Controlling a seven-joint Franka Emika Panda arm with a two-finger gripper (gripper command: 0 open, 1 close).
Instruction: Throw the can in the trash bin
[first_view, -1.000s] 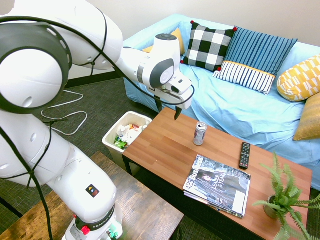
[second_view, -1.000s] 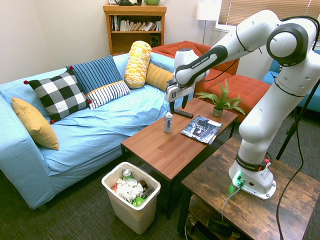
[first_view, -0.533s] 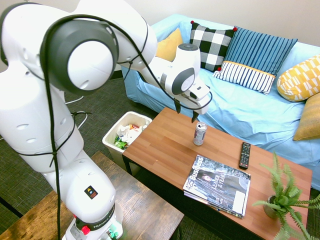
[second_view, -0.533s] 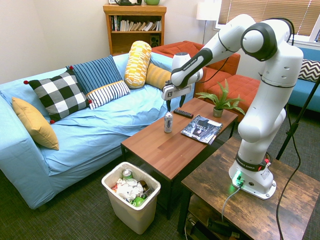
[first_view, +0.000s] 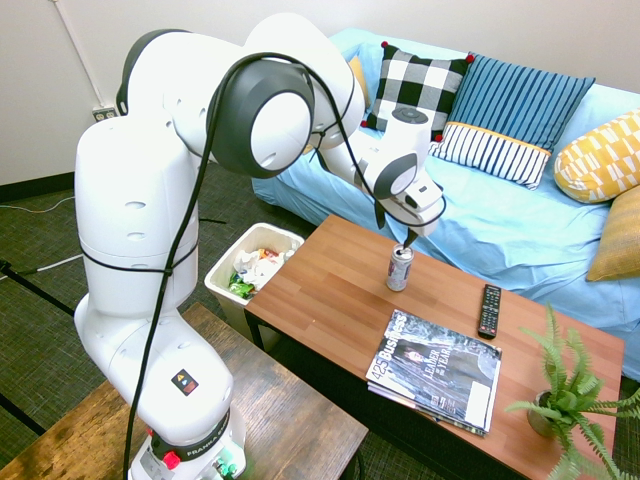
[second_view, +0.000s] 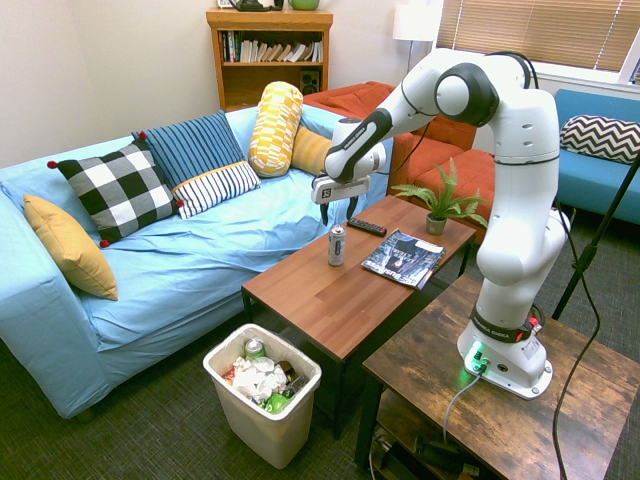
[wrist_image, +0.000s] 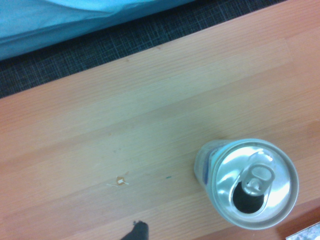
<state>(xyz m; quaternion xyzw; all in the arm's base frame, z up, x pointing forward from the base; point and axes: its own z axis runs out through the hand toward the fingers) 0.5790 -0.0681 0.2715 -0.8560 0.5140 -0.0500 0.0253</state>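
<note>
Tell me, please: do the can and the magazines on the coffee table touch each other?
Apart. The second exterior view shows bare wood between the can and the magazines.

Can (second_view: 337, 246) and remote (second_view: 367, 228) on table (second_view: 310, 296).

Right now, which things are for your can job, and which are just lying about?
For the job:
- the can, standing on the table
- the trash bin, with rubbish inside
- my open tool

Just lying about:
- the remote
- the magazines
- the potted fern
- the sofa pillows
</note>
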